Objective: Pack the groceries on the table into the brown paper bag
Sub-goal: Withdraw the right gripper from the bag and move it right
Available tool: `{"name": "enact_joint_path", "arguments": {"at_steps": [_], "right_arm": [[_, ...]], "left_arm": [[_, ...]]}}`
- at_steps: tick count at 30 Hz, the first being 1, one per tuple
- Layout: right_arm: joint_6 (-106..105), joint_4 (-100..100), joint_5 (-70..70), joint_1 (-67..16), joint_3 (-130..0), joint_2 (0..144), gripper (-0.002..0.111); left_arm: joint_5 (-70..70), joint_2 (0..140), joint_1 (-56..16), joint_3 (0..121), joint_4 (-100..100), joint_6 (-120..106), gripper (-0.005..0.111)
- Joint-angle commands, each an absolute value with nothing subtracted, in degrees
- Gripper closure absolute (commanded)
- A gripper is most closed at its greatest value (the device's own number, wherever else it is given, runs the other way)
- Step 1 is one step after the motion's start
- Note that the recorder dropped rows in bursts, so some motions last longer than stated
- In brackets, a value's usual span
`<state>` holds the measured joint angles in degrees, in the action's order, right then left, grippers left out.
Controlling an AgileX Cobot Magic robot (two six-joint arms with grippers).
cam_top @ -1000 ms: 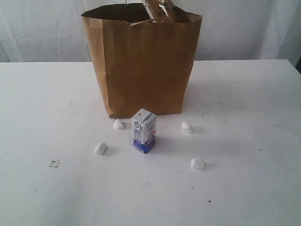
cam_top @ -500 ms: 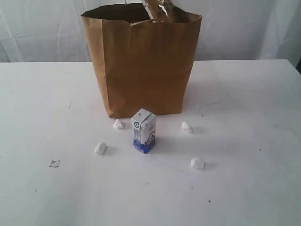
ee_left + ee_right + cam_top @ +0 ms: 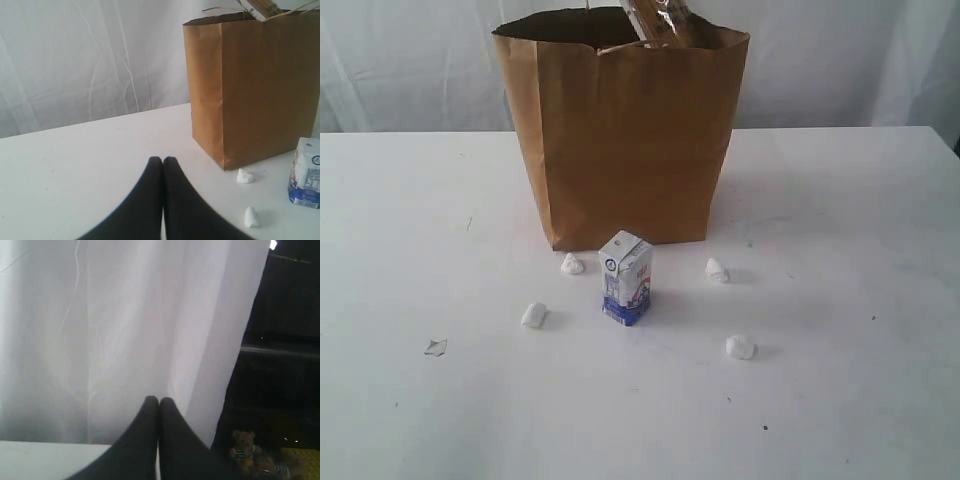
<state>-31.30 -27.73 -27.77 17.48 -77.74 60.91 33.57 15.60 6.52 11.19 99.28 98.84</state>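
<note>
Both grippers' jaws together, empty.

Spaghetti pack (image 3: 660,22) top cropped; bag (image 3: 625,140) hides rest.

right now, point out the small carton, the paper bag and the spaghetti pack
small white-blue carton (image 3: 626,280), exterior view, front face
brown paper bag (image 3: 625,150), exterior view, front wall
long spaghetti pack (image 3: 665,22), exterior view, end showing above the bag
</note>
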Motion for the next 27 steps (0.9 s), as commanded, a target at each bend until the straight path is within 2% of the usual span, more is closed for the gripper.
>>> {"name": "enact_joint_path", "arguments": {"at_steps": [1,5,8,15,18,22,27], "right_arm": [[-35.47,-28.06,-20.04,16.29,-62.97,49.59,0.108],[-36.43,-32.03,-17.59,12.24,-51.69,39.76,0.108],[-36.43,-34.61,-18.13,9.04,-45.32,33.73,0.108],[-43.37,-44.92,-26.72,2.53,-39.9,27.43,0.108],[-52.19,-53.04,-30.36,0.27,-38.71,28.94,0.108],[-61.23,-59.24,-33.42,-2.28,-37.07,33.55,0.108],[-66.5,-59.49,-35.52,-5.19,-36.52,41.58,0.108]], "left_arm": [[37.95,15.32,6.1,10.84,97.36,99.18,0.107],[36.35,13.65,-0.4,10.81,98.08,105.63,0.107],[29.01,13.02,-6.08,10.7,99.95,112.22,0.107],[-14.59,14.75,-8.12,8.55,94.35,121.46,0.107],[-24.51,15.66,-8.12,6.29,90.48,120.26,0.107],[-18.79,15.94,-8.12,3.52,89.75,115.32,0.107],[4.09,15.94,-8.12,2.52,92.33,104.05,0.107]]}}
